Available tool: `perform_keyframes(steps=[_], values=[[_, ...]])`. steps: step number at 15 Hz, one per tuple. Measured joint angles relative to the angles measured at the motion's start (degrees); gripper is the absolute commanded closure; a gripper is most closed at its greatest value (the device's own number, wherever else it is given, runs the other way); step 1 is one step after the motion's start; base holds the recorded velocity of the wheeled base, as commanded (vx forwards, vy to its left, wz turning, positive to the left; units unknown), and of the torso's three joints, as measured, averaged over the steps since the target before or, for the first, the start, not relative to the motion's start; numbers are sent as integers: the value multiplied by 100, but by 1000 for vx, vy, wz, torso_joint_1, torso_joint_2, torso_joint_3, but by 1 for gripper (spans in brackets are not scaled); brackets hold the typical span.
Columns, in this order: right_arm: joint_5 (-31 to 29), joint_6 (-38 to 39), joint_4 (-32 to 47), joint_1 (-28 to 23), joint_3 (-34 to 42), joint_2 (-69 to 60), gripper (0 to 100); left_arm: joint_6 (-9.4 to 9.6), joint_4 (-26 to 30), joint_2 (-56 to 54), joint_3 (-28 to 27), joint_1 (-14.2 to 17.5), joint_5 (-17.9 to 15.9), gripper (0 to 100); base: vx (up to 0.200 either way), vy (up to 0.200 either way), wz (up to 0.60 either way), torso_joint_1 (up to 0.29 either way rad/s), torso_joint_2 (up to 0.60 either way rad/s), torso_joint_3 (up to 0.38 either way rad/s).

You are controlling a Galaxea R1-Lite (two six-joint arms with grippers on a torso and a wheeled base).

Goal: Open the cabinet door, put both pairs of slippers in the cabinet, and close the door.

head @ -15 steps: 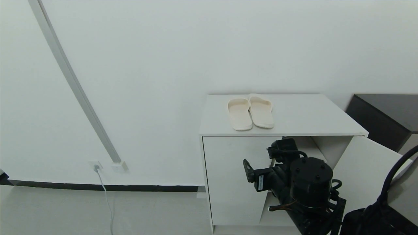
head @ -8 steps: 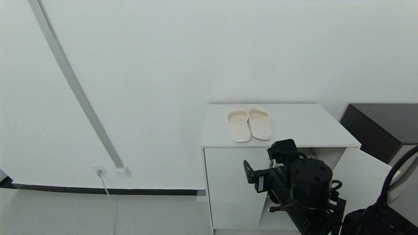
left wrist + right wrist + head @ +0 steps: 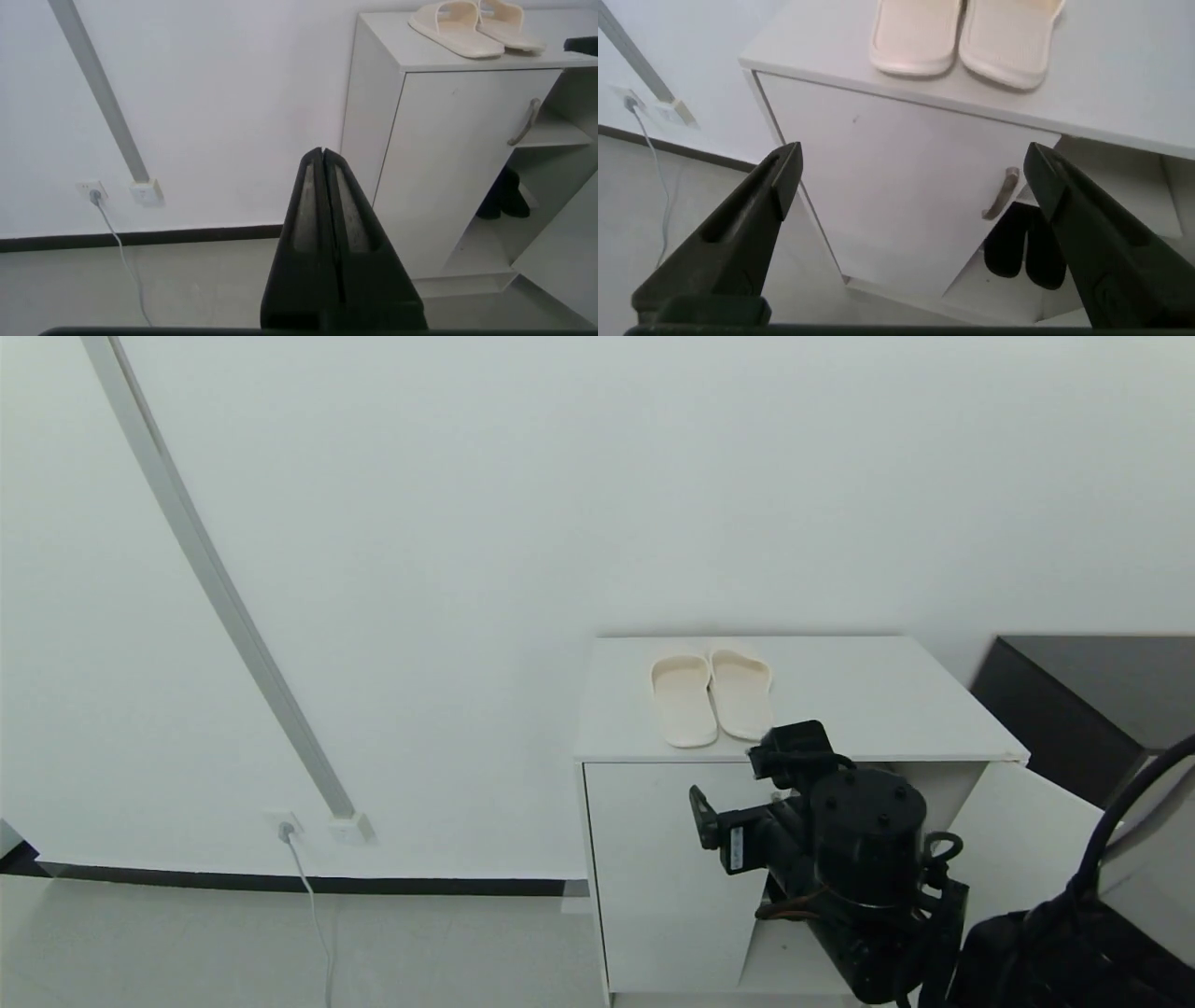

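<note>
Cream slippers (image 3: 711, 695) atop white cabinet (image 3: 859, 700); black pair (image 3: 1025, 245) inside, right door (image 3: 1022, 840) ajar

Bare indoor room of a domestic kind, with plain white wall (image 3: 560, 476), pale floor (image 3: 187, 943) and black skirting (image 3: 280, 878). Low white shoe cabinet (image 3: 878, 700) against the wall, cream slippers (image 3: 711, 695) on top, dark slippers (image 3: 1025, 245) on a shelf inside. Wall socket (image 3: 283, 826) with plugged-in cord (image 3: 313, 915) beside a grey cable duct (image 3: 215, 569).
</note>
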Motion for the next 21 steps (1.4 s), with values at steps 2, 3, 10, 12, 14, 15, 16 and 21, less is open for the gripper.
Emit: perform_keyframes(steps=[2, 3, 10, 12, 14, 15, 16, 21], values=[[0, 260, 1240, -135, -667, -124, 0, 0, -2, 0, 5, -2, 6, 100, 0, 0, 0, 0, 0, 0], [2, 419, 1946, -166, -1041, -229, 0, 0, -2, 0, 7, -2, 4, 100, 0, 0, 0, 0, 0, 0], [-107, 1044, 3231, -223, -1987, -546, 0, -7, 0, 0, 2, -5, 9, 100, 0, 0, 0, 0, 0, 0], [-110, 1074, 3222, -223, -1979, -489, 0, -7, 0, 0, 2, 0, 1, 100, 200, 0, 0, 0, 0, 2], [-107, 1128, 3202, -223, -1948, -430, 0, -9, -2, 0, 0, 2, 0, 100, 200, 0, 0, -5, -5, 2], [-104, 1147, 3209, -234, -1926, -400, 0, -9, 1, 0, 0, 0, 0, 100, 200, 0, 0, 17, 12, 2], [-83, 1158, 3202, -251, -1913, -364, 0, -9, 0, 0, 0, 0, 0, 100, 200, 0, 0, 17, 7, -2], [-55, 1147, 2989, -318, -1888, -80, 0, -9, 0, 0, 0, 2, -2, 100, 160, 0, 0, 1, 1, 3]])
